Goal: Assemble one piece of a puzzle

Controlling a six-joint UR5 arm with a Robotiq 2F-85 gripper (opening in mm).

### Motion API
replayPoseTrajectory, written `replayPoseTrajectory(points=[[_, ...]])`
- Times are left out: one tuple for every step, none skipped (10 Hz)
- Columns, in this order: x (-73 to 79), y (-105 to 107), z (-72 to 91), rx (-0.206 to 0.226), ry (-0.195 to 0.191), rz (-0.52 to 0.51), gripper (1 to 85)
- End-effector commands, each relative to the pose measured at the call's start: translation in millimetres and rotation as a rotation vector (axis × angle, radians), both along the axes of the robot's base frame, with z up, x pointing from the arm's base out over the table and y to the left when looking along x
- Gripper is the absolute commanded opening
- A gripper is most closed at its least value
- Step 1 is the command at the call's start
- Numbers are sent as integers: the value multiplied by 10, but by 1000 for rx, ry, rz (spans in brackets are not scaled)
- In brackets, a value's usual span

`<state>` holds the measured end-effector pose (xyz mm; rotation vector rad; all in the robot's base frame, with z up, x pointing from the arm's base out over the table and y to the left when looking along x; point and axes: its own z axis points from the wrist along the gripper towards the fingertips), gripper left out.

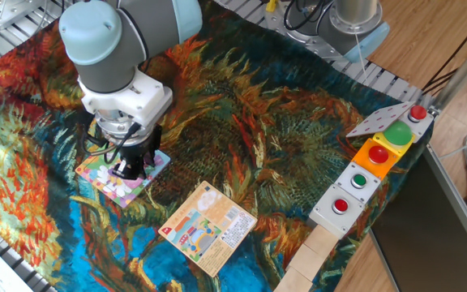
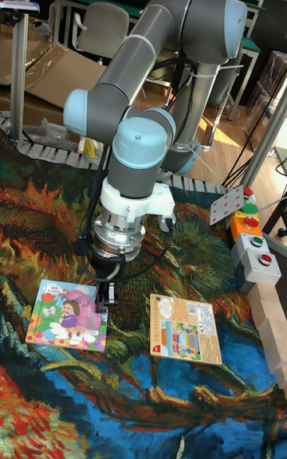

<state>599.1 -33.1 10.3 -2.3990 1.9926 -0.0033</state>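
No legible writing on any item. The puzzle (image 2: 67, 314), a square board with a girl in purple and pink, lies flat on the painted cloth (image 1: 242, 113) over the bench. The claw (image 2: 104, 297) stands at the puzzle's right edge; its grip state cannot be determined, and the piece is not discernible. Right of the puzzle lies an orange printed card (image 2: 185, 329).

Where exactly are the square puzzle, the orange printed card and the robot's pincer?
puzzle (image 2: 56, 323), tall fixed view, on the picture's left half.
card (image 1: 209, 227), fixed view, on its printed middle.
pincer (image 2: 104, 301), tall fixed view, between the fingertips at the puzzle's right edge.
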Motion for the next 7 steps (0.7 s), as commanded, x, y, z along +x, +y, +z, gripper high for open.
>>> replayPoseTrajectory(points=[[15,17,13,13,-4,-9,113],[15,21,13,14,-4,-9,117],[17,32,15,17,-4,-14,117],[28,35,26,16,-4,-14,117],[34,28,40,13,-3,-15,120],[35,18,55,11,-1,-17,123],[36,4,62,7,-1,-17,130]])
